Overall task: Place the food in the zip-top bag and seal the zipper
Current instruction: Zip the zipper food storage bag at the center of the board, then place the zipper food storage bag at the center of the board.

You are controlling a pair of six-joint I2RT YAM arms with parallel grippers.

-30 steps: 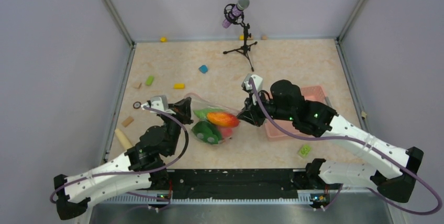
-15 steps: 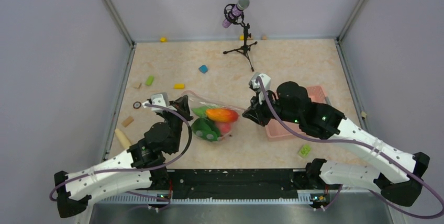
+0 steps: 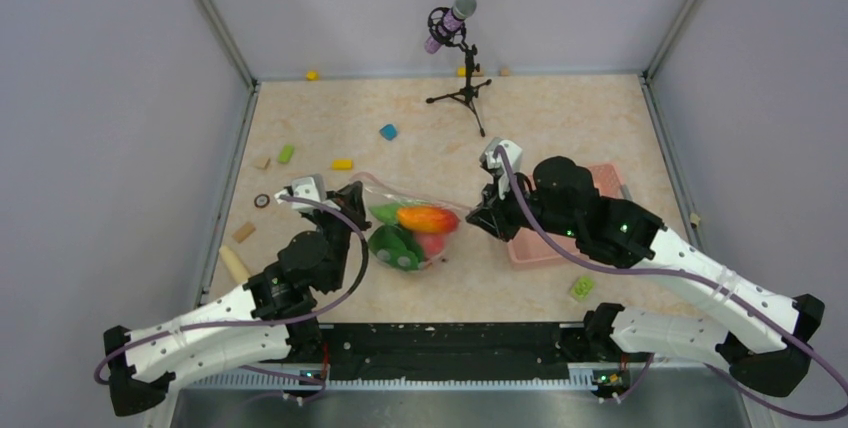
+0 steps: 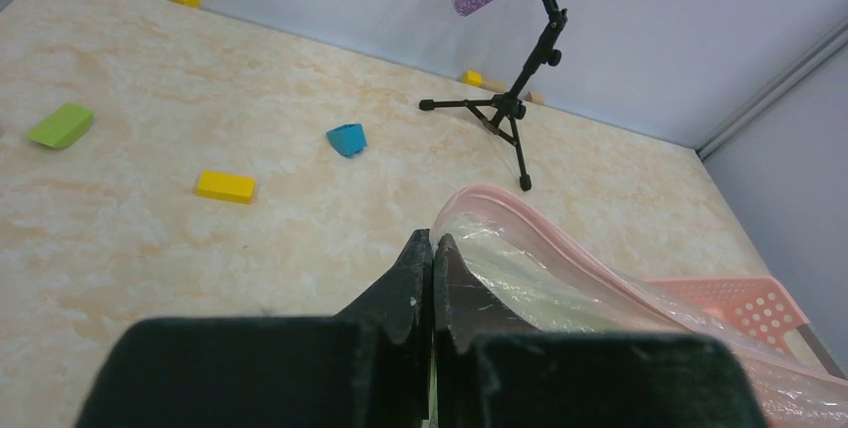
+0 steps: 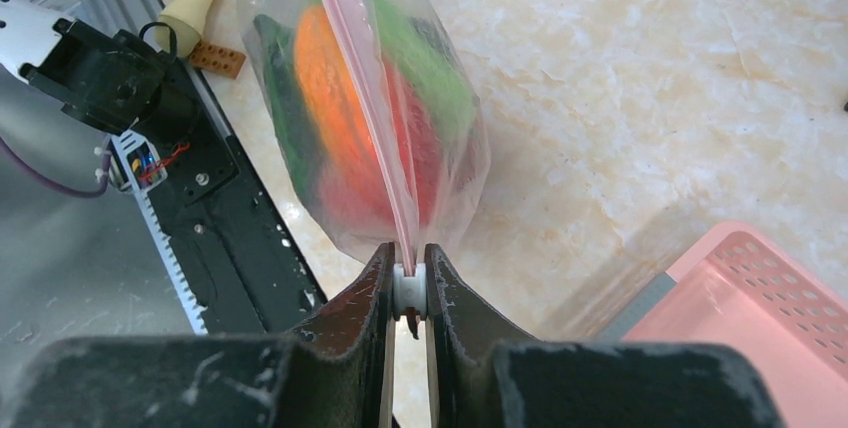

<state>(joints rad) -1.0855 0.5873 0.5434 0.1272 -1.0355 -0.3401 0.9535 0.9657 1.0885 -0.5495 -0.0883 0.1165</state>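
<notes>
The zip-top bag (image 3: 412, 236) hangs stretched between my two grippers, with an orange-red mango (image 3: 426, 218) and green produce (image 3: 392, 248) inside. My left gripper (image 3: 350, 198) is shut on the bag's left top corner; in the left wrist view (image 4: 433, 248) its fingers pinch the end of the pink zipper strip (image 4: 530, 213). My right gripper (image 3: 478, 220) is shut on the white zipper slider (image 5: 408, 288) at the bag's right end. The right wrist view shows the strip (image 5: 365, 78) running away from my right gripper (image 5: 408, 278), with the mango (image 5: 330, 78) and green food (image 5: 425, 68) on either side.
The pink basket (image 3: 590, 218) lies right of the bag, under my right arm, and shows in the right wrist view (image 5: 740, 318). A microphone on a tripod (image 3: 460, 58) stands at the back. Small blocks lie at the left: blue (image 3: 388, 132), yellow (image 3: 342, 163), green (image 3: 286, 153). A cream cone (image 3: 235, 266) lies near the left edge.
My right gripper has moved a little to the right along the bag's top edge, pulling the bag tauter. The bag and food have risen slightly. The left gripper has held its grip.
</notes>
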